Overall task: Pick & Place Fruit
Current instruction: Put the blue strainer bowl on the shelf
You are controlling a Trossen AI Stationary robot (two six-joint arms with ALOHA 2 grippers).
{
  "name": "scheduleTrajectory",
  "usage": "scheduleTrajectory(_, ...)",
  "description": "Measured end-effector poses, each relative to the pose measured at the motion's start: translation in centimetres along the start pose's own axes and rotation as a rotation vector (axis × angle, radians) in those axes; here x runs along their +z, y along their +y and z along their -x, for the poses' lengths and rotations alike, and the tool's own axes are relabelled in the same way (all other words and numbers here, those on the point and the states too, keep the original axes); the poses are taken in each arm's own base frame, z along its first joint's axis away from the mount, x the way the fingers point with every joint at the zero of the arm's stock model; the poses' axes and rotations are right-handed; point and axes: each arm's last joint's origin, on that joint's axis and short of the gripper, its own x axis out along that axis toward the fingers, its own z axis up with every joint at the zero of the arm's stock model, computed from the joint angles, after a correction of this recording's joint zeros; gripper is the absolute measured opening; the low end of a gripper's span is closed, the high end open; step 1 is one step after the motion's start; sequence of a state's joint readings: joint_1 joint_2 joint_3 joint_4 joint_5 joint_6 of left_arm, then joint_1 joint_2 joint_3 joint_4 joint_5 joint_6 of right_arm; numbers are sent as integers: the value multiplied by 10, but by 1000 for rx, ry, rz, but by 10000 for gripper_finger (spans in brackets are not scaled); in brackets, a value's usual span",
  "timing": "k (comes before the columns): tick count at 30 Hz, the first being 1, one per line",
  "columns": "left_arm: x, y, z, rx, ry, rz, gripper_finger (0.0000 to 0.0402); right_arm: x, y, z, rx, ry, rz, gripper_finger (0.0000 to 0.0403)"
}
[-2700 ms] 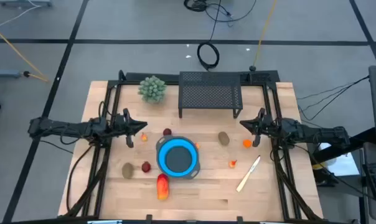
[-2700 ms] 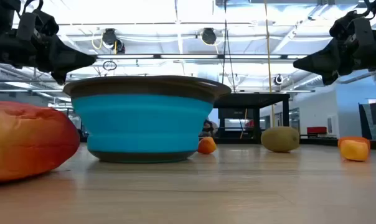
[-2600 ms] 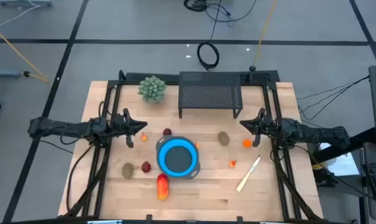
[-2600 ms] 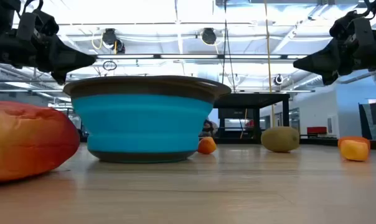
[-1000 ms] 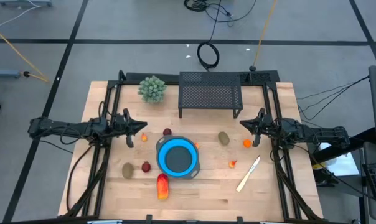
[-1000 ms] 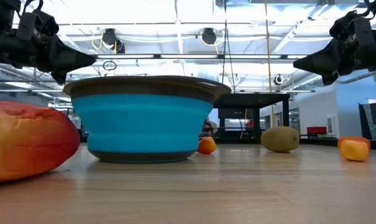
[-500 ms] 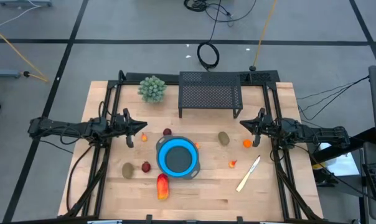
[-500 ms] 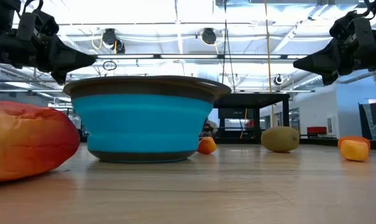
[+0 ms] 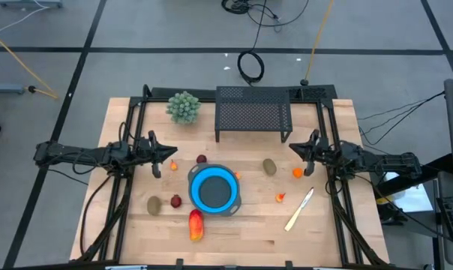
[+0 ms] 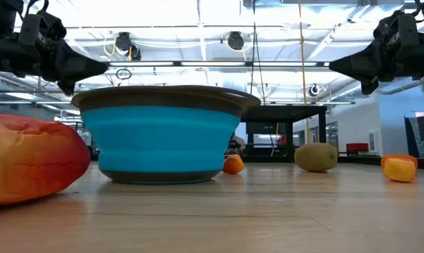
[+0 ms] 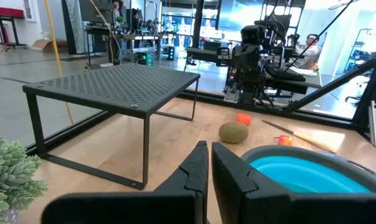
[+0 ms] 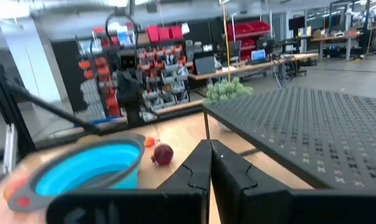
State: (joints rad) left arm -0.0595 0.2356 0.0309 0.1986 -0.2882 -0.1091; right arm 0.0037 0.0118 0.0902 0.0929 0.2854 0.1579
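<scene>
The red-yellow oblong fruit (image 9: 196, 224), mango-looking, was laid flat on the wooden table (image 9: 249, 232) just in front of the blue collapsible bowl (image 9: 214, 189), nearly touching its rim. Its long axis was run front to back across the table, tipped only slightly, with the redder end toward the bowl and the yellower end toward the table's near edge.

The other fruit was scattered round the bowl. One brown-olive oval (image 9: 154, 204) was sat to the bowl's left with a dark red ball (image 9: 175, 200) just beside it, and a second oval (image 9: 269, 166) was placed to the right, its long axis angled a bit toward the back. Another dark red ball (image 9: 202, 159) was seen behind the bowl. Orange bits were spotted near the left gripper (image 9: 173, 164), at the bowl's back right rim (image 9: 236, 176), and on the right (image 9: 297, 172) (image 9: 280, 197). Nothing could be seen inside the bowl.

The left gripper (image 9: 166, 154) was hung above the table left of the bowl, fingers pressed together on nothing. The right gripper (image 9: 295, 151) was held up on the opposite side, also pinched together and empty.

No brand, label or readable writing could be made out on anything.
</scene>
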Motion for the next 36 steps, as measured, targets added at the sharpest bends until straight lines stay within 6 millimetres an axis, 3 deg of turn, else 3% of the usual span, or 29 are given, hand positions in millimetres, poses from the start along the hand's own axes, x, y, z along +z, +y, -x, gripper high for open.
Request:
scheduleTrajectory(9, 0, 0, 0, 0, 0, 0, 19, 13, 0, 1, -29, -130, -227, 0)
scheduleTrajectory(24, 0, 0, 0, 0, 0, -1, 19, 15, 0, 1, -14, -140, -267, 0)
scheduleTrajectory(30, 0, 0, 0, 1, -1, -1, 19, 12, 6, -1, 138, -74, -251, 0)
scheduleTrajectory(36, 0, 0, 0, 1, -1, -1, 19, 13, 9, -9, 154, -53, -268, 0)
